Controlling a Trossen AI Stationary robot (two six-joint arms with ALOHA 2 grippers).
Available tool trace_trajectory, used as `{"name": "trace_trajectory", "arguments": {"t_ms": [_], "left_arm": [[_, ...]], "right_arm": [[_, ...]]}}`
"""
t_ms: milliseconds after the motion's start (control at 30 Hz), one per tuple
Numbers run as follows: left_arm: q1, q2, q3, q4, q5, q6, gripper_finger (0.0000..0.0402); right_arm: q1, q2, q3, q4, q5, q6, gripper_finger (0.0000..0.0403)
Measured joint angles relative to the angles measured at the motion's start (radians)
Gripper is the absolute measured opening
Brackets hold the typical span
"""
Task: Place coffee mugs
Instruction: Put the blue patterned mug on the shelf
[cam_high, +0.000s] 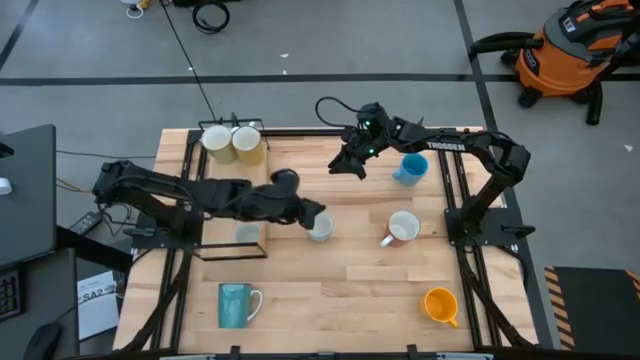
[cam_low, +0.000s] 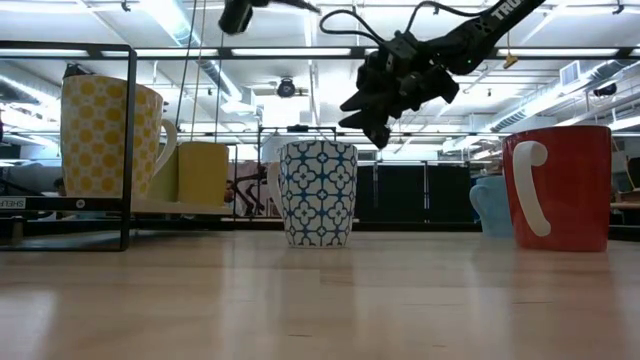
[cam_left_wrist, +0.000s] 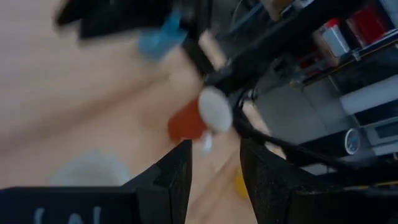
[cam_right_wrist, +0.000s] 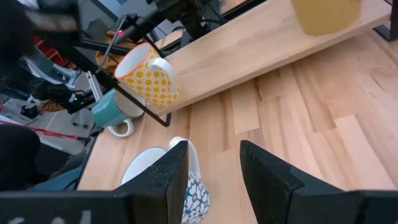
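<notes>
The left gripper (cam_high: 318, 218) is hovering w/ fingers apart just beside the patterned mug (cam_high: 320, 229), mid counter (cam_high: 340, 290). The right gripper (cam_high: 352, 165), also apart and empty, is hanging near the light blue mug (cam_high: 410, 168).

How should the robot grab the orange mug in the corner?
Probably from straight above, pinching the orange mug by its rim, one finger inside and one outside. It stands upright with its mouth open to the top. Its handle sticks out sideways, so take the wall opposite it.
</notes>
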Motion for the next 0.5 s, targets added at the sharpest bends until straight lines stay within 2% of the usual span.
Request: {"name": "trace_trajectory", "arguments": {"t_ms": [233, 500], "left_arm": [[0.000, 0.105, 0.000, -0.061, 0.180, -0.242, 0.0141], [0.003, 0.169, -0.002, -0.202, 0.348, -0.388, 0.0141]], "right_arm": [[0.000, 0.000, 0.000, -0.026, 0.000, -0.038, 0.0151], [0.000, 0.000, 0.000, -0.107, 0.018, -0.120, 0.0151]]}}
